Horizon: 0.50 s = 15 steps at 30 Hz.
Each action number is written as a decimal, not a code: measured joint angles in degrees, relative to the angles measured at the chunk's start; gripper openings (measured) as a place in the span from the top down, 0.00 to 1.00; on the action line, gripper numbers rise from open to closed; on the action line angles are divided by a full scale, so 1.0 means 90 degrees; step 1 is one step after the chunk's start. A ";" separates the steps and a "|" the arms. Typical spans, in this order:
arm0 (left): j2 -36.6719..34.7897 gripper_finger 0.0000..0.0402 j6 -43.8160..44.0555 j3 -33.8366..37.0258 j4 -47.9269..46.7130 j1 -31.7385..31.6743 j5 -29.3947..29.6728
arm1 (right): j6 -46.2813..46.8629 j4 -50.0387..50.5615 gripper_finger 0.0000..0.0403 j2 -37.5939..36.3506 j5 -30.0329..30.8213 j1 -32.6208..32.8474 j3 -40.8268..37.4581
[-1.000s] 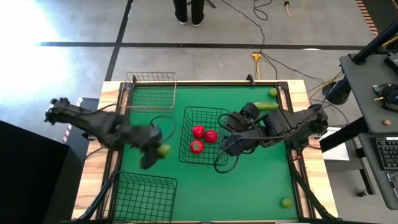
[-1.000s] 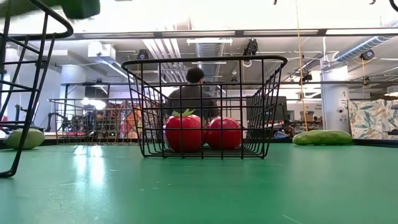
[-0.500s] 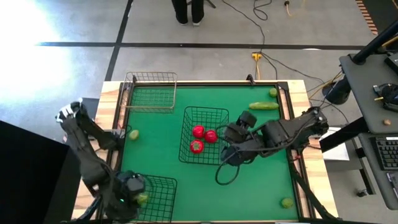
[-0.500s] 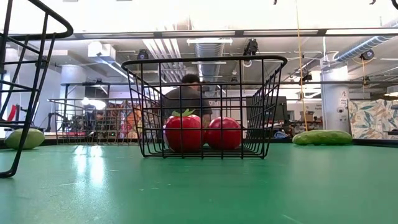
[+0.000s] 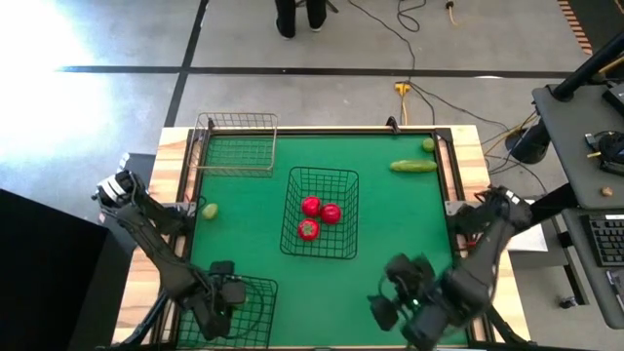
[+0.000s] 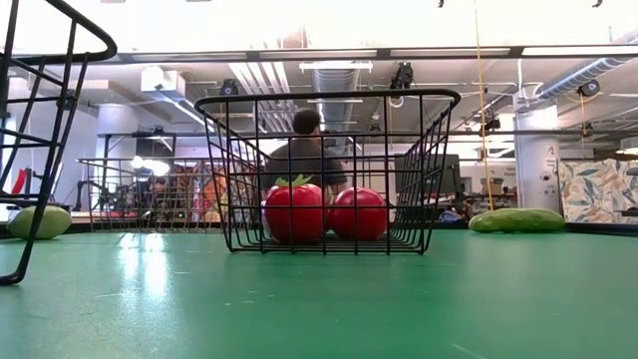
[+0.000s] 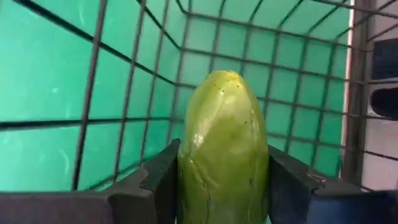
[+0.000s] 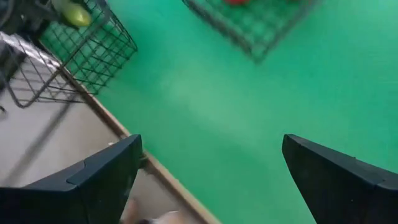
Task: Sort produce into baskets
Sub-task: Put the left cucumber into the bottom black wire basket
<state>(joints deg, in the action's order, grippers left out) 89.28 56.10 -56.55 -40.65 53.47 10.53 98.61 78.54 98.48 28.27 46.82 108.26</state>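
My left gripper (image 5: 219,300) is shut on a green cucumber (image 7: 224,124) at the near-left black wire basket (image 5: 244,310). The cucumber also shows in the right wrist view (image 8: 74,12). My right gripper (image 5: 395,300) is open and empty above the mat, toward the table's near edge. Three red tomatoes (image 5: 317,216) lie in the middle black basket (image 5: 322,175). A second cucumber (image 5: 413,166) and a lime (image 5: 427,145) lie on the mat at the far right. Another lime (image 5: 209,210) lies at the left edge. The pale wire basket (image 5: 237,122) stands at the far left. My left gripper pinches the cucumber's two long sides (image 7: 186,180) between its two fingers (image 7: 158,180). The cucumber lies along the fingers, and its free end (image 7: 225,81) points away from the wrist, into the basket's wire grid. Whether it touches the basket floor, I cannot tell.
The middle basket (image 6: 329,170) stands in the middle of the green mat, with bare mat (image 5: 390,244) between it and my right gripper. The green mat lies under my right gripper. A person (image 6: 304,150) shows in the room behind.
My left gripper has gone from the middle-left of the table toward the near edge, to the near-left basket, carrying the cucumber. My right gripper has gone from beside the middle basket toward the near edge of the table.
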 joint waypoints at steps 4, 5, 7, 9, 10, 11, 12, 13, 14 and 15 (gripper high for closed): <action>0.0013 0.59 -0.0061 0.0266 0.0092 -0.0002 0.0357 | 0.1316 -0.0351 0.05 0.0000 -0.0105 0.0420 -0.0536; 0.0028 0.58 -0.0060 0.0325 0.0031 -0.0002 0.0392 | 0.1426 -0.0472 0.05 0.0000 -0.0201 0.0475 -0.0657; 0.0031 0.56 -0.0253 0.0386 0.0103 0.0000 0.0358 | 0.1482 -0.0563 0.05 0.0000 -0.0451 0.0543 -0.0829; 0.0028 0.54 -0.0346 0.0395 0.0188 0.0002 0.0363 | 0.1496 -0.0596 0.05 0.0000 -0.0631 0.0544 -0.0900; 0.0028 0.52 -0.0346 0.0397 0.0171 0.0003 0.0351 | 0.1497 -0.0596 0.05 0.0000 -0.0648 0.0536 -0.0912; 0.0028 0.51 -0.0345 0.0393 0.0146 0.0005 0.0312 | 0.1496 -0.0598 0.05 0.0000 -0.0639 0.0516 -0.0912; 0.0029 0.50 -0.0342 0.0364 0.0122 0.0004 0.0222 | 0.1493 -0.0604 0.05 0.0000 -0.0621 0.0481 -0.0912; 0.0030 0.49 -0.0331 0.0316 0.0120 0.0003 0.0160 | 0.1484 -0.0599 0.05 0.0000 -0.0596 0.0451 -0.0912; 0.0028 0.48 -0.0316 0.0251 0.0120 0.0005 0.0117 | 0.1438 -0.0597 0.05 0.0000 -0.0548 0.0422 -0.0907; 0.0028 0.48 -0.0277 0.0180 0.0126 0.0018 0.0096 | 0.1377 -0.0598 0.05 0.0000 -0.0498 0.0397 -0.0905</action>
<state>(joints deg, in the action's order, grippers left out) 89.54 53.61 -54.93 -39.52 53.63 11.40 111.01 73.15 98.48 23.79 50.39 100.12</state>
